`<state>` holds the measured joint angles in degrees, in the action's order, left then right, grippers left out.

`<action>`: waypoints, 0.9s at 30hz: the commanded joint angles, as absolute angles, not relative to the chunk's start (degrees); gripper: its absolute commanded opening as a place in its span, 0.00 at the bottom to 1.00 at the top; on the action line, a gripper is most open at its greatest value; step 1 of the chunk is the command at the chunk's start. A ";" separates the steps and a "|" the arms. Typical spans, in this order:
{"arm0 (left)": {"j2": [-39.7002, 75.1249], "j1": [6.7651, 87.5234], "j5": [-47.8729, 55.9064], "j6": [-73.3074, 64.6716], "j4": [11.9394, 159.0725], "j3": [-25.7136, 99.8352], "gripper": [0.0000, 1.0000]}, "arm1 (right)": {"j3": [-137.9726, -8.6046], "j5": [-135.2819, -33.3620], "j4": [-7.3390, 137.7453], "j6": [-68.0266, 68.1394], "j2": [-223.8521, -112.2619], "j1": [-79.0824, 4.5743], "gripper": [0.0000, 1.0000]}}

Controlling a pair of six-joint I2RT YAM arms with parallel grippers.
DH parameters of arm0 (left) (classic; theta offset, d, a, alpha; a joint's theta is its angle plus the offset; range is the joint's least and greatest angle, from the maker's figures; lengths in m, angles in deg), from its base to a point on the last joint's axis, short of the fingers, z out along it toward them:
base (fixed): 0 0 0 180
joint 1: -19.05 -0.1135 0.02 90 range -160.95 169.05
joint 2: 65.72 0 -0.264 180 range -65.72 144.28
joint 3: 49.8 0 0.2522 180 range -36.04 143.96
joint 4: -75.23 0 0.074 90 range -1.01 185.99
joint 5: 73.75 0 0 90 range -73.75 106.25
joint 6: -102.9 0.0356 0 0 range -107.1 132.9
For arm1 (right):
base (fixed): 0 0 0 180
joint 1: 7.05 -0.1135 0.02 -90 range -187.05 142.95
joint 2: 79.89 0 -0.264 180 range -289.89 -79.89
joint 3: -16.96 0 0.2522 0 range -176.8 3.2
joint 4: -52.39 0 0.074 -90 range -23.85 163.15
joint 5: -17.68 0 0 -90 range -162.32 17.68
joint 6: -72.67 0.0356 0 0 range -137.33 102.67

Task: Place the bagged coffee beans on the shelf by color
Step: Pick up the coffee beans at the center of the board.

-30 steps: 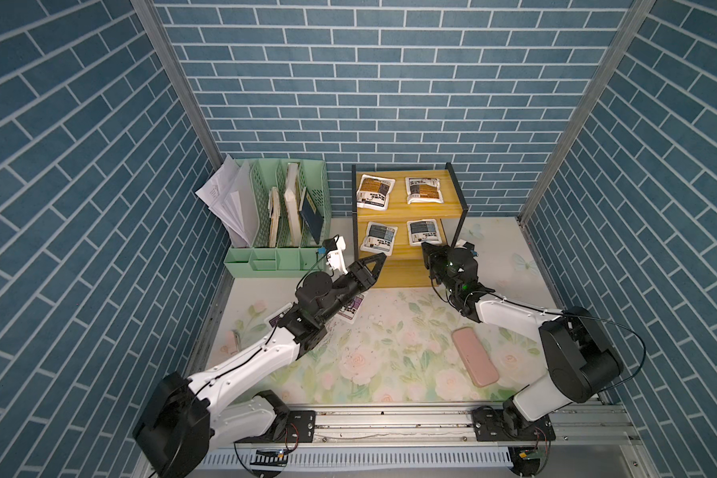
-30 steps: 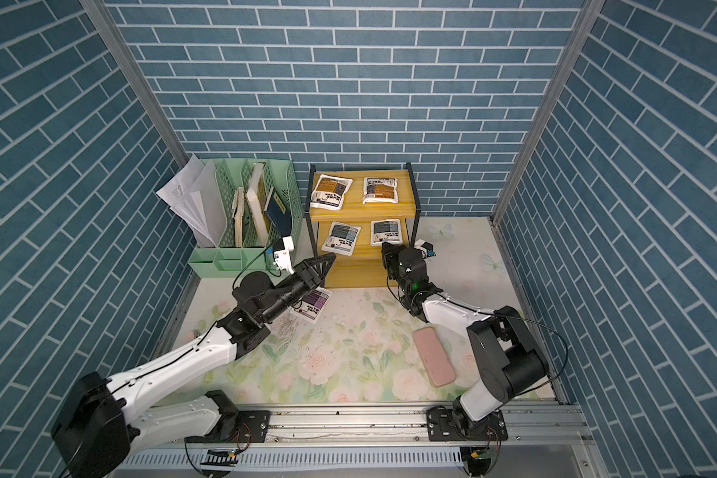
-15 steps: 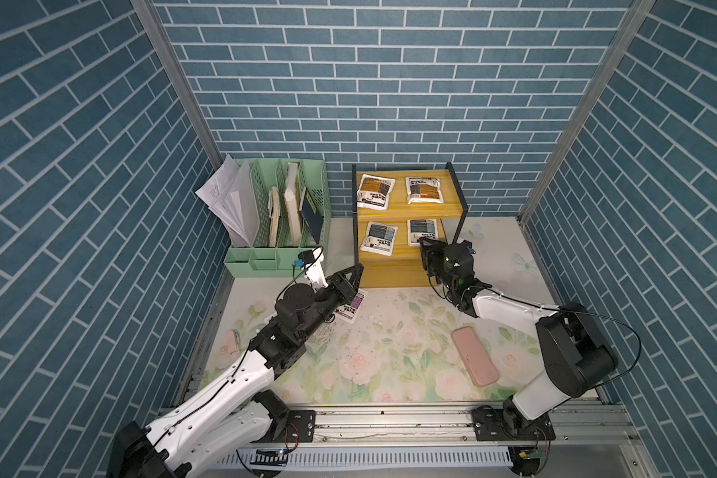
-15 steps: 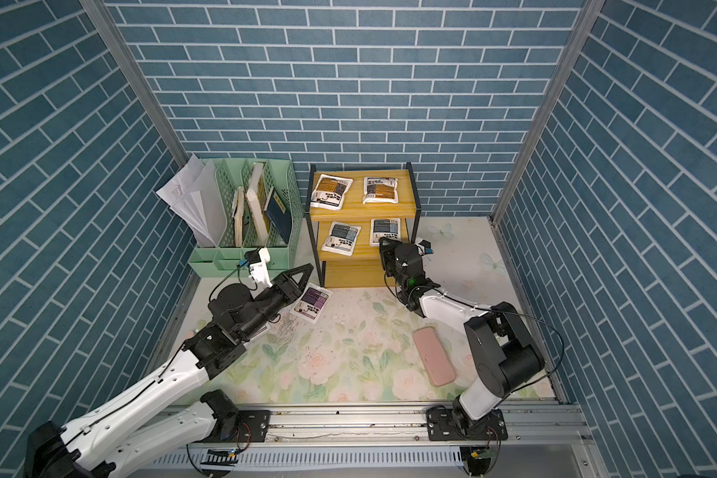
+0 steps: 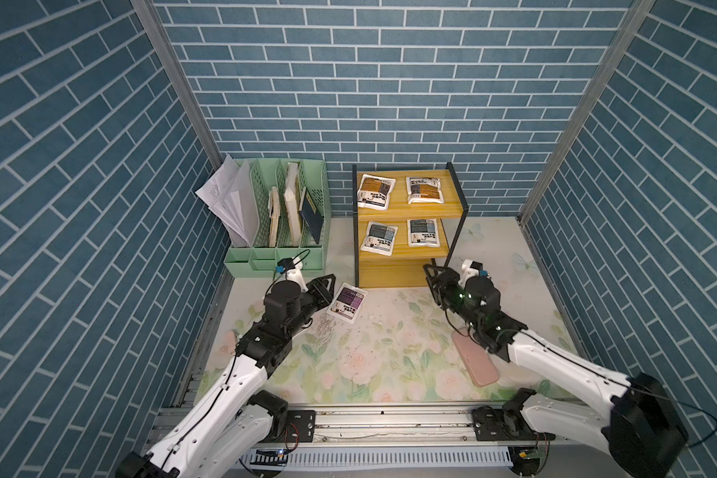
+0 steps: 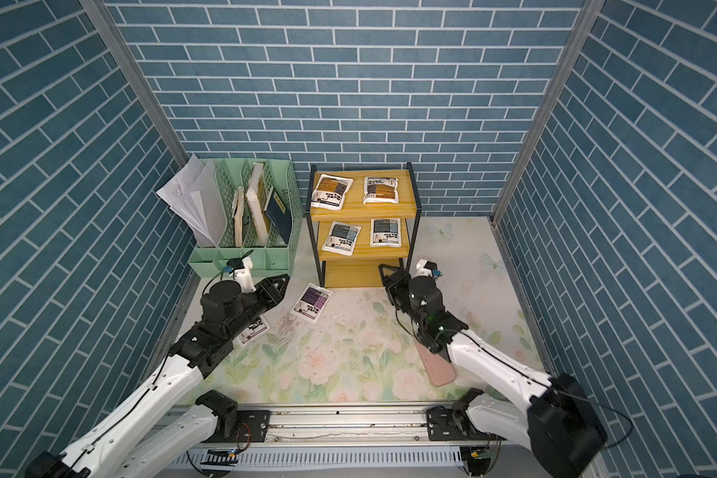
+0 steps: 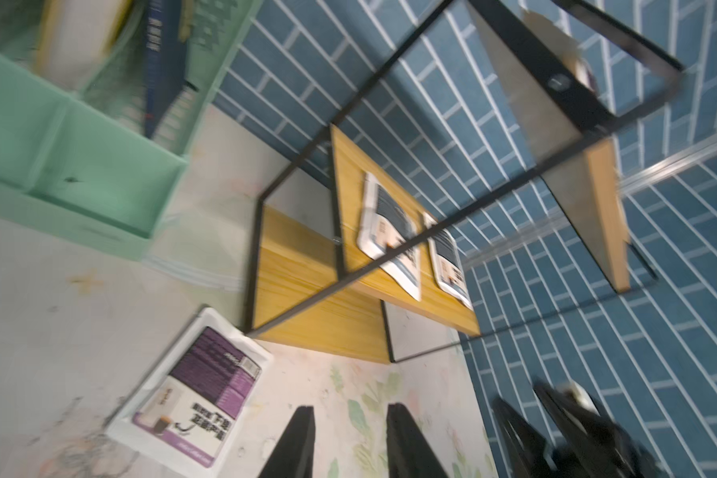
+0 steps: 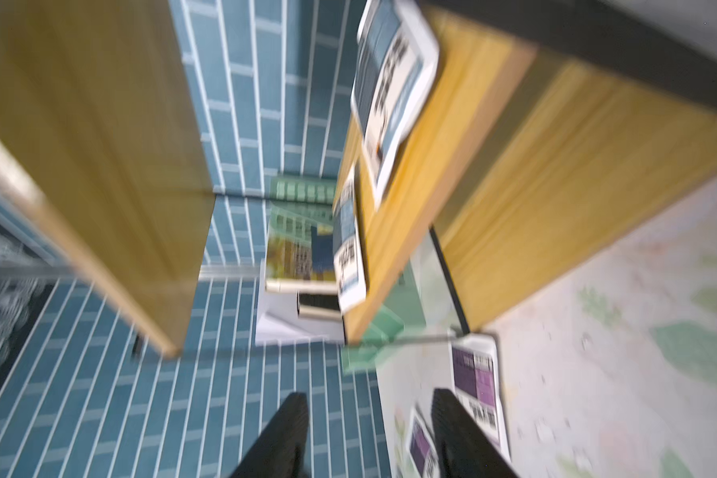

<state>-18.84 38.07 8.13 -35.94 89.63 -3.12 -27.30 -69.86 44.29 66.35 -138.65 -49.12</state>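
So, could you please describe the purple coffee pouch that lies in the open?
Find the yellow shelf at the back. On the flowered mat by its front left foot lies a white pouch. Its label is purple, unlike the shelved brown ones and blue-grey ones, and it lies uncovered, while the other purple pouch is half under the left arm.

Both top views are bright and evenly lit from overhead. They are sharp across the floor, with only soft, short shadows under the arms and the shelf point(image 5: 394, 273), and the brick walls splay outward toward the frame edges. The left wrist view is softer: the green organizer point(image 7: 79, 165), away from the left gripper point(image 7: 350, 414), smears, while the purple pouch point(image 7: 199, 389) beside it stays readable. The right wrist view is streaked throughout, worst toward the picture's edges.
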 commanded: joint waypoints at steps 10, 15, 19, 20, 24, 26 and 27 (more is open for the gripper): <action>1.76 26.95 -4.15 -31.24 82.62 -7.47 0.27 | -25.83 -72.98 36.19 64.24 -157.97 -60.51 0.40; 13.62 27.20 -5.23 -30.61 75.44 -5.01 0.25 | -35.42 -74.67 27.86 63.09 -177.04 -61.47 0.35; 19.94 27.66 -5.54 -30.08 73.05 -4.05 0.25 | -43.37 -76.14 26.75 62.83 -187.95 -61.31 0.34; 20.71 27.66 -5.68 -29.99 72.67 -4.14 0.25 | -44.77 -76.28 26.74 62.83 -189.72 -61.37 0.34; 22.08 27.83 -6.04 -29.05 72.17 -5.29 0.24 | -48.83 -76.37 27.49 63.33 -195.45 -61.36 0.29; 22.20 28.05 -6.41 -28.72 71.51 -6.27 0.24 | -50.15 -76.35 27.72 63.61 -197.51 -61.20 0.27; 22.34 28.25 -6.60 -28.50 71.38 -6.59 0.23 | -50.82 -76.37 27.97 63.70 -198.56 -61.10 0.27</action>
